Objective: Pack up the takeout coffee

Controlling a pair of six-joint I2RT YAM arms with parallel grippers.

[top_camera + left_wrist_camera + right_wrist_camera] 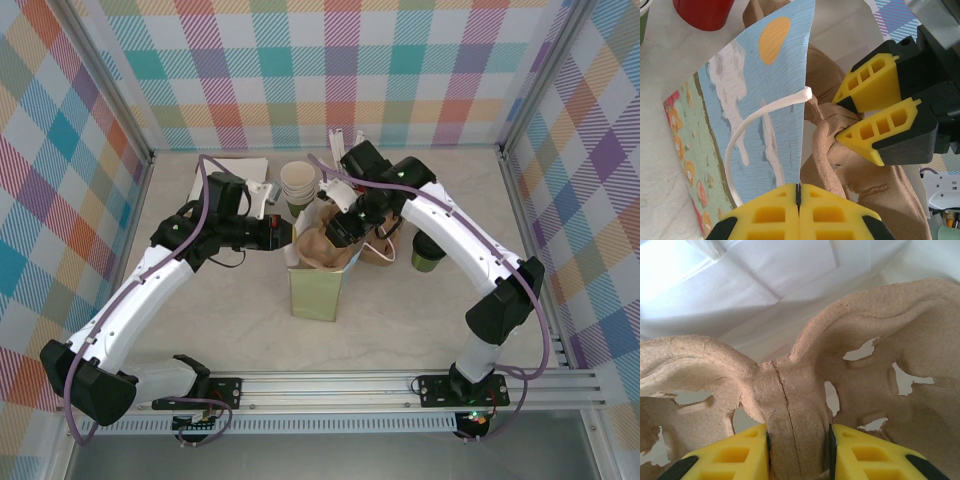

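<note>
My left jaws pinch the paper bag (pixel 765 125) rim; my right jaws pinch the pulp carrier (pixel 795 400) at its centre ridge; takeout coffee (pixel 428 258) stands beside.

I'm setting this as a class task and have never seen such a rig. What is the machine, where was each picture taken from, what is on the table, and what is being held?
These are two robot arms bolted at the table's near edge, each ending in a two-finger gripper. One picture comes from a fixed camera above and behind them; the other two come from a camera on each wrist. On the table stand a paper bag, a stack of lidless cups and a green coffee cup with a black lid. The left gripper pinches the bag's rim; the right gripper clamps a brown cardboard cup tray at the bag's open top.
</note>
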